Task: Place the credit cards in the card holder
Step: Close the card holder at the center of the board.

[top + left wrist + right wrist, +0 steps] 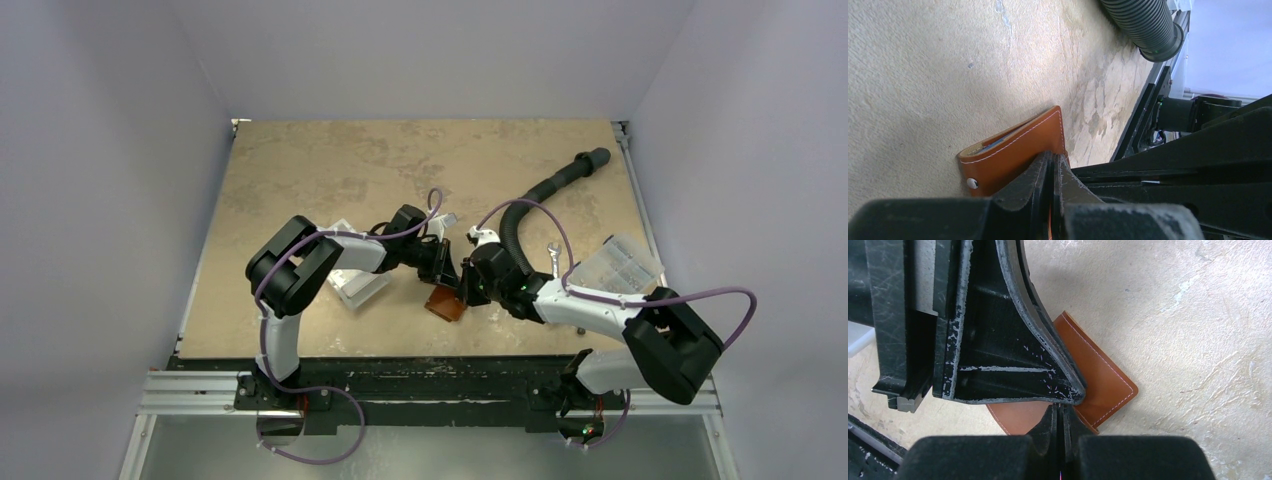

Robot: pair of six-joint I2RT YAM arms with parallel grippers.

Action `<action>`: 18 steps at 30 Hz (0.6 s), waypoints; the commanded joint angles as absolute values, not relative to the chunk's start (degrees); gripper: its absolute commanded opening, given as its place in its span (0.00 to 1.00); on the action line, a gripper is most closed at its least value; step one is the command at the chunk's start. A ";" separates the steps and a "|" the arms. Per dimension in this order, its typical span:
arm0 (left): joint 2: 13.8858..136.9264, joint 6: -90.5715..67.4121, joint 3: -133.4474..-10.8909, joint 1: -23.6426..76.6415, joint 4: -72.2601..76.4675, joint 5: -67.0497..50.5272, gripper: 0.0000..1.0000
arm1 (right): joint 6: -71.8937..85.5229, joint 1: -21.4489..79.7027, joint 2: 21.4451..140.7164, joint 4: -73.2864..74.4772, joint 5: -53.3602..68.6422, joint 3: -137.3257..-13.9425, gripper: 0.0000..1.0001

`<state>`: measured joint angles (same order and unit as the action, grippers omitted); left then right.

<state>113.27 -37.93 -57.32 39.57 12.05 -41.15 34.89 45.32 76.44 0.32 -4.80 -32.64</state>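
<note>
The card holder point(446, 304) is a brown leather wallet lying near the table's front middle, between both arms. In the left wrist view it point(1013, 150) stands slightly agape, and a bluish credit card point(996, 144) edge shows inside its opening. My left gripper point(1052, 156) is shut, with a thin strip of the brown leather pinched between its jaws. My right gripper point(1062, 407) is shut too. Its tips rest at the edge of the card holder point(1103, 385), and a thin pink sliver shows between them. A left finger point(998, 355) crosses over the wallet there.
A clear-and-white plastic box point(358, 287) lies by the left arm's elbow. Another clear box point(622, 262) sits at the right edge. A black corrugated hose point(545, 190) curves from the back right toward the middle. The table's front rail point(420, 385) runs close below the wallet.
</note>
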 commanded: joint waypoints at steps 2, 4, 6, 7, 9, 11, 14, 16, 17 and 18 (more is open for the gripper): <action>115.45 -36.68 -56.51 40.31 9.26 -38.45 0.00 | 33.45 45.18 76.41 -5.60 -3.85 -32.43 0.00; 115.47 -36.58 -56.55 40.27 9.22 -38.34 0.00 | 33.47 45.18 77.06 -5.71 -4.35 -32.46 0.00; 115.39 -36.59 -56.49 40.27 9.23 -38.39 0.00 | 33.43 45.24 77.49 -5.63 -5.27 -32.32 0.00; 115.33 -36.59 -56.44 40.26 9.22 -38.41 0.00 | 33.48 45.26 77.52 -5.78 -5.31 -32.12 0.00; 115.33 -36.58 -56.45 40.33 9.23 -38.35 0.00 | 33.47 45.27 77.52 -6.14 -4.63 -31.91 0.00; 115.48 -36.63 -56.56 40.31 9.23 -38.37 0.00 | 33.81 45.26 77.10 -6.63 -3.75 -31.63 0.00; 115.53 -36.70 -56.53 40.30 9.30 -38.41 0.00 | 35.64 45.30 75.52 -7.73 -3.25 -30.91 0.00; 115.51 -36.59 -56.58 40.29 9.25 -38.41 0.00 | 37.27 45.26 74.05 -8.53 -3.02 -30.13 0.00; 115.48 -36.59 -56.53 40.30 9.29 -38.41 0.00 | 38.25 45.26 73.16 -8.92 -2.73 -29.57 0.00; 115.41 -36.64 -56.52 40.28 9.27 -38.36 0.00 | 38.76 45.26 72.34 -9.04 -3.36 -29.05 0.00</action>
